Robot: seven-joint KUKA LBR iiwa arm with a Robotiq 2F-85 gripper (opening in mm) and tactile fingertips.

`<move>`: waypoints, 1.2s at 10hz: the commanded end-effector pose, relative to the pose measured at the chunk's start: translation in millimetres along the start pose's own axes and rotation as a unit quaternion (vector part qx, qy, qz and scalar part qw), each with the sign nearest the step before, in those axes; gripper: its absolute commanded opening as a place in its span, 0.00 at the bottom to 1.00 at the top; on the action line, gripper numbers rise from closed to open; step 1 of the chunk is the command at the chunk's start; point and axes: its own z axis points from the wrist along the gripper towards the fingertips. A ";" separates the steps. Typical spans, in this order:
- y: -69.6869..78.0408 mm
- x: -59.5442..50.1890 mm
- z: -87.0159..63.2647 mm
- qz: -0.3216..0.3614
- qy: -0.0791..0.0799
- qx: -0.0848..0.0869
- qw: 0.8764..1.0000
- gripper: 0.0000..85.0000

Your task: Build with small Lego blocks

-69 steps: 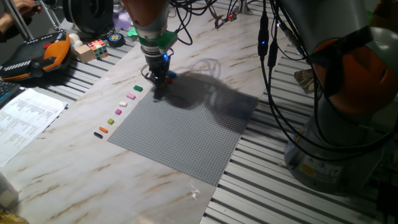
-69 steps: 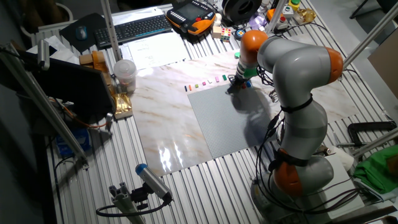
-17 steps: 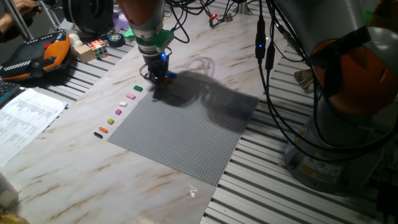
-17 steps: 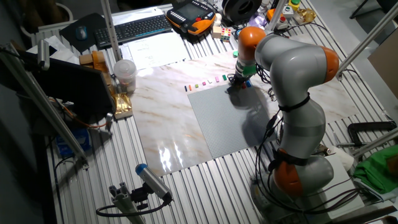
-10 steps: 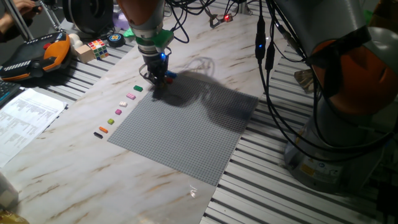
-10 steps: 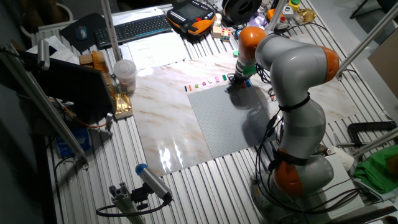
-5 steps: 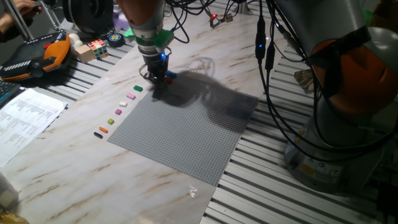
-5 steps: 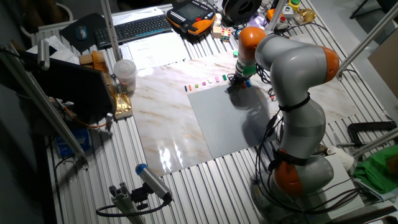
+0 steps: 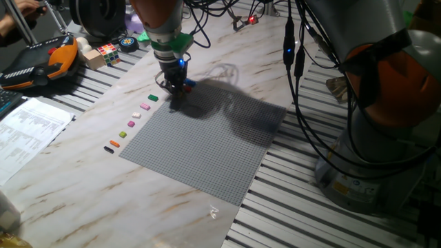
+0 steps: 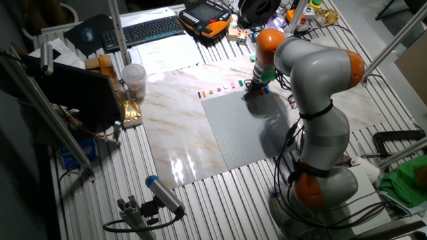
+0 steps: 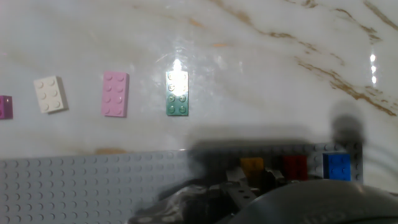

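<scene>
Bricks first: yellow (image 11: 252, 165), red (image 11: 294, 167) and blue (image 11: 338, 166) sit in a row on the grey baseplate (image 11: 74, 186) near its edge, while green (image 11: 177, 93), pink (image 11: 115, 93) and white (image 11: 50, 94) wait on the marble table (image 11: 261, 68) beside it. Almost nothing has moved over the last second; the gripper (image 9: 175, 95) stays planted low over the yellow brick (pressing it home, I'd judge). Its fingers are partly in view, only slightly apart, but any grasp I cannot tell.

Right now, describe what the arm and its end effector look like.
The silver-grey rounded arm has orange joint bands. Loose black cables hang beside it. A green collar sits at the wrist above the small black end effector, which carries a blue light.
</scene>
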 end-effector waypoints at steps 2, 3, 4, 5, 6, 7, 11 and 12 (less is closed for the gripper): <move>0.3 -0.7 -0.6 0.001 -0.001 -0.001 1.000 0.13; 0.4 -0.7 -0.7 0.002 -0.003 -0.001 1.000 0.24; 0.5 -0.7 -0.8 0.004 -0.004 0.000 1.000 0.31; 0.5 -0.7 -0.8 0.005 -0.007 0.002 1.000 0.37; 0.6 -0.7 -0.7 0.005 -0.007 0.002 1.000 0.35; 0.6 -0.9 -0.6 0.005 -0.007 0.002 1.000 0.35; 1.1 -1.1 -1.5 0.005 -0.006 0.002 1.000 0.34; 1.4 -1.4 -2.0 0.005 -0.006 0.002 1.000 0.33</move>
